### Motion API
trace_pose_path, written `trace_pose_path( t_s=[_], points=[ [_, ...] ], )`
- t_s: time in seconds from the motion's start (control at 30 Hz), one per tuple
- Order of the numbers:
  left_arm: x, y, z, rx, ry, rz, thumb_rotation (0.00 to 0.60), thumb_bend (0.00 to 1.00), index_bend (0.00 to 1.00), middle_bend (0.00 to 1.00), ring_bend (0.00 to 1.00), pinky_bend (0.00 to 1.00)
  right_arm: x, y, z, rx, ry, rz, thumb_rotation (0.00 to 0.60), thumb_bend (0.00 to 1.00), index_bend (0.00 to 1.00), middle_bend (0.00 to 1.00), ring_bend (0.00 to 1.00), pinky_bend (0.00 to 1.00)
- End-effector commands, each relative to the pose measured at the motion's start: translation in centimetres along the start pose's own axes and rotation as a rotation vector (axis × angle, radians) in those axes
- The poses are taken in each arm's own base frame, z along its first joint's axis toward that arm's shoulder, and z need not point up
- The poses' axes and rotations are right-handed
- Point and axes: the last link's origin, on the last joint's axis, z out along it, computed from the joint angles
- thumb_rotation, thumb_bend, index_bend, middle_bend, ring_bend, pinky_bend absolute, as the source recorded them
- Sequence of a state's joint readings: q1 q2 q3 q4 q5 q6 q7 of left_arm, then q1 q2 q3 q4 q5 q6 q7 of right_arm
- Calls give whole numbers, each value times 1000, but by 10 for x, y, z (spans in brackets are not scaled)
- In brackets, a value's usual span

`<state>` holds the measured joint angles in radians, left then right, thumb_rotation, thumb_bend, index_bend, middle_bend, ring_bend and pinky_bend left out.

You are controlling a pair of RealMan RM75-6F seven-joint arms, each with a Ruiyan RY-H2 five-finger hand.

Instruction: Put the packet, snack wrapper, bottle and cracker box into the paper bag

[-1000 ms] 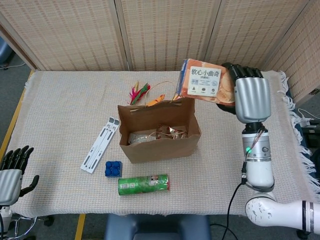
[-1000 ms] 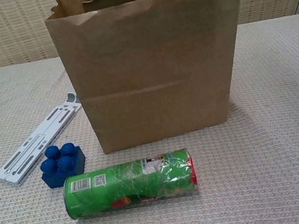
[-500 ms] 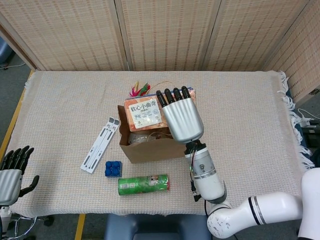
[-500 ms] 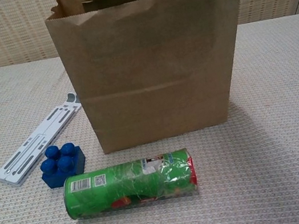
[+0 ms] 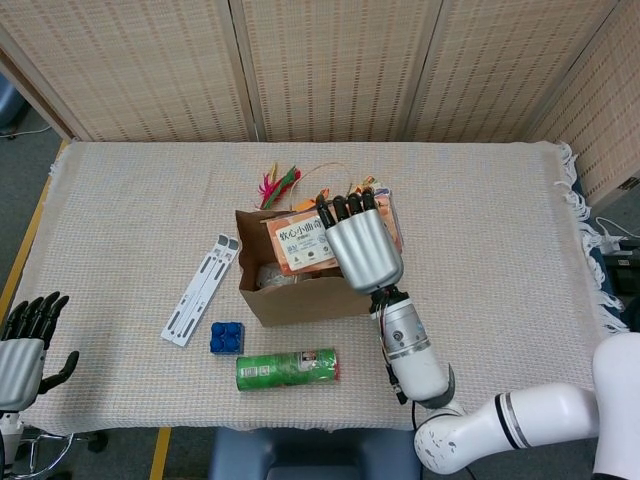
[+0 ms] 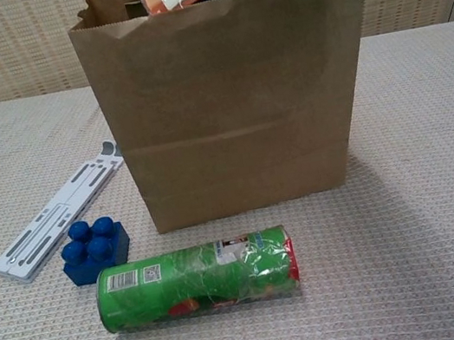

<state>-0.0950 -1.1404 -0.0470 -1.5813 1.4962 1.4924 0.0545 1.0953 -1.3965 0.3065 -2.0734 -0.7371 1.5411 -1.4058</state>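
The right hand (image 5: 362,250) is releasing the orange printed cracker box (image 5: 308,243) from above into the mouth of the brown paper bag (image 6: 229,108). The box is now partly inside. The left hand (image 5: 22,345) is idling open off the table's corner.

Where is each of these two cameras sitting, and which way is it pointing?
Head view: high up, looking down on the table; shows the right hand releasing the cracker box into the paper bag, left hand at the edge.
Chest view: low, facing the bag's front; no hand visible.
Shared: bag, box, green can, blue block.
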Motion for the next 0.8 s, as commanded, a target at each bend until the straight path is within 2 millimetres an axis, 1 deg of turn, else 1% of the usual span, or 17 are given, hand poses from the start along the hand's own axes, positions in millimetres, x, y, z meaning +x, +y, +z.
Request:
trace_pose_path(
  t_s=[0.03,0.13,0.43,0.57,0.67,0.77,0.8],
  points=[
    [0,0,0,1,0,0,600,370,24,0,0,0,2,3,-1,-3,5,8,600,57,0,66,26,217],
    [0,0,0,1,0,2,600,370,24,0,0,0,3,4,-2,-6,14,16,600,43,0,43,8,189],
    [0,0,0,2,1,4,600,370,24,0,0,0,4,10,-6,-16,23,50,600,38,0,28,0,182],
    [0,0,0,2,1,3,600,370,24,0,0,0,6,18,-11,-32,36,80,600,38,0,28,0,178],
    [0,0,0,2,1,3,600,370,24,0,0,0,5,31,-21,-59,38,115,600,37,0,28,0,170],
    [0,0,0,2,1,4,600,371,24,0,0,0,-2,53,-38,-94,42,147,600,37,0,28,0,158],
    [0,0,0,2,2,4,600,371,24,0,0,0,-7,64,-47,-108,35,163,600,37,0,28,0,153]
  ],
)
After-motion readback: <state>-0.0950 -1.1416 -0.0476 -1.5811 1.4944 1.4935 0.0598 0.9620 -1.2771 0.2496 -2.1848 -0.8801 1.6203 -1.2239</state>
